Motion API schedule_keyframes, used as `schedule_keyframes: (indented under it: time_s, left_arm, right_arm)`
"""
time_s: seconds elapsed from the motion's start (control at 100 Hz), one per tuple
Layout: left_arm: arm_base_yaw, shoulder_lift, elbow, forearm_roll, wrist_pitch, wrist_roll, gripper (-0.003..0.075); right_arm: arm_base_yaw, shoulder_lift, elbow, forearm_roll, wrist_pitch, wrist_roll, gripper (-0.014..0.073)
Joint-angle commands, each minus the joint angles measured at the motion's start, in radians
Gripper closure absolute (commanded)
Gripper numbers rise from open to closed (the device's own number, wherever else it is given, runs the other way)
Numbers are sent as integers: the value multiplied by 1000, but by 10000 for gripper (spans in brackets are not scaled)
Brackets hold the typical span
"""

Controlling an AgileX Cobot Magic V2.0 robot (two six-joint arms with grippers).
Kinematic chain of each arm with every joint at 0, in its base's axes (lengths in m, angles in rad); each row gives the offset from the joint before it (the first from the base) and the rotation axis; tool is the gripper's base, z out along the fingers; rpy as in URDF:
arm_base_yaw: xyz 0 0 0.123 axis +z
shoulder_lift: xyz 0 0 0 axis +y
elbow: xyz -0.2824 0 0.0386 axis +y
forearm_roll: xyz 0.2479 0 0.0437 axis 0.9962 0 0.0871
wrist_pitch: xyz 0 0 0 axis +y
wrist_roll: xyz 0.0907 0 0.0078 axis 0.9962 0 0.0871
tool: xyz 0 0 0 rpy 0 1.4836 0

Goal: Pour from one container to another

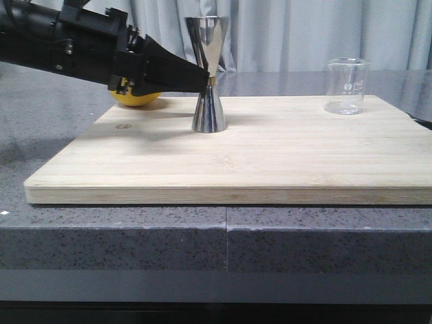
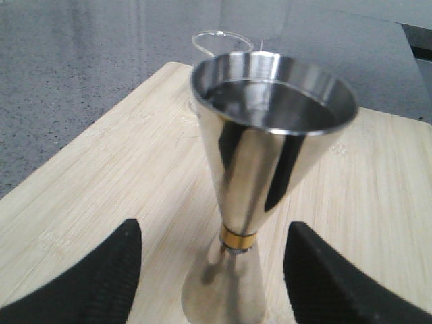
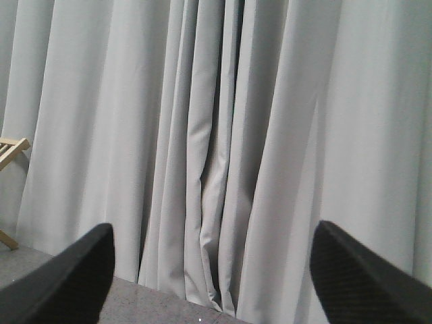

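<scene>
A tall steel double jigger [image 1: 208,74] with a gold band stands upright near the middle of the wooden board [image 1: 270,155]. My left gripper [image 1: 202,79] reaches in from the left at the height of the band. In the left wrist view the jigger [image 2: 270,142] stands between the open fingers [image 2: 101,277], which are apart from it on both sides. A clear glass beaker [image 1: 347,86] stands at the board's far right; its rim [image 2: 221,42] peeks out behind the jigger. My right gripper [image 3: 212,270] is open and faces a curtain, with nothing between its fingers.
A yellow round object [image 1: 135,98] lies behind my left arm at the board's back left corner. The board rests on a dark speckled counter [image 1: 54,128]. A grey curtain [image 1: 304,34] hangs behind. A wooden frame [image 3: 10,152] shows at the edge of the right wrist view.
</scene>
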Motion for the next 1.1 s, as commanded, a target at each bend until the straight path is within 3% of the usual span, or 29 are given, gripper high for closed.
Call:
schedule_keyframes:
  time_s: [0.0, 0.38, 0.63, 0.73, 0.92, 1.09]
  left_arm:
    - [18, -73, -24, -21, 84, -43, 288]
    - [122, -173, -24, 90, 173, -202, 289]
    - [265, -313, -24, -53, 106, -216, 289]
    - [333, -381, -24, -149, -3, -216, 289]
    - [416, -507, -38, -231, -372, -197, 289]
    - [422, -586, -72, -231, -659, -190, 289]
  right_arm:
    - [-2, -19, -25, 16, -69, 0, 60]
    - [-2, -19, -25, 19, -65, 0, 60]
    - [-28, -19, -25, 69, 24, -7, 60]
    - [-54, -19, -25, 84, 52, -30, 60]
    - [-101, -19, -32, 192, 83, -149, 60]
    - [-171, -19, -113, 354, 277, -322, 60]
